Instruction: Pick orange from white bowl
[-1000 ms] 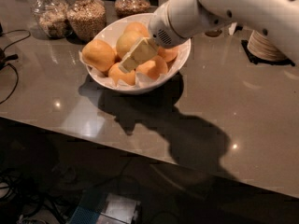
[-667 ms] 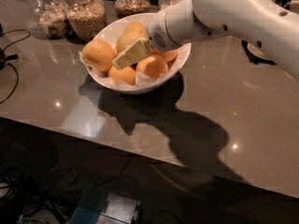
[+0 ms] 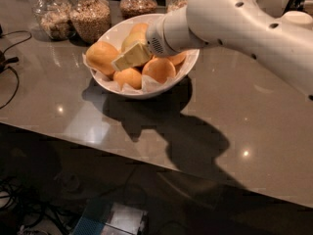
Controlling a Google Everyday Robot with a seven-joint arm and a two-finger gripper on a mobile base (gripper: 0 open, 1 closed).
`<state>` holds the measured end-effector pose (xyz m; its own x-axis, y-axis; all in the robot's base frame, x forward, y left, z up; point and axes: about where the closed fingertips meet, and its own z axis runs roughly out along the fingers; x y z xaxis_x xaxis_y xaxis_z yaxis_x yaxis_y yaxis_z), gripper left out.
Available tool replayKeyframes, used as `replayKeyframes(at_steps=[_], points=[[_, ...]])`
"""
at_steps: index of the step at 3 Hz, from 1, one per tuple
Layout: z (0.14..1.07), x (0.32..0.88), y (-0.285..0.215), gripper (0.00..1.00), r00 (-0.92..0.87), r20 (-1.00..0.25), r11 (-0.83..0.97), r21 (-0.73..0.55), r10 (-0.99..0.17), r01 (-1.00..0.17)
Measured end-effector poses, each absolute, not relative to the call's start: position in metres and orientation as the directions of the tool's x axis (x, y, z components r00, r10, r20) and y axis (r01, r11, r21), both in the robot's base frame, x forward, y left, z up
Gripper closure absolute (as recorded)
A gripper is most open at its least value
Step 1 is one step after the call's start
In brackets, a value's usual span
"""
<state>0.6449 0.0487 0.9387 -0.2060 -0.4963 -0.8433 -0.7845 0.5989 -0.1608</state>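
Over the white bowl [image 3: 113,33], the robot's gripper [image 3: 122,62] reaches down among the fruit, its pale yellow tip pointing toward the bowl's left side. It lies across the orange [image 3: 132,39], the paler, yellower fruit near the bowl's middle, and hides that fruit's lower half. The gripper is not holding the orange, but whether it is open or closed cannot be told from where I stand. The white arm [image 3: 244,28] comes in from the right of the bowl and crosses above its right rim. Deeper-orange fruits crowd round the orange inside the bowl: a large one [image 3: 101,57] at the left side, two [image 3: 128,77] at the front, one [image 3: 177,58] at the right under the arm, and one [image 3: 140,27] at the back. White paper [image 3: 146,84] lines the bowl and shows between the front fruits. The bowl sits on a glossy grey counter [image 3: 244,106], its shadow and the arm's falling in front of it. Behind the bowl stands a row of glass jars [image 3: 90,16] with grain-like contents. Dark cables [image 3: 10,67] trail on the counter well to the bowl's left.
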Motion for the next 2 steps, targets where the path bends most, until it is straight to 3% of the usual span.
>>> replayKeyframes(at_steps=[2], points=[[0.921,0.668,0.053,0.0,-0.158,-0.624,0.485,-0.398,-0.765,-0.779]])
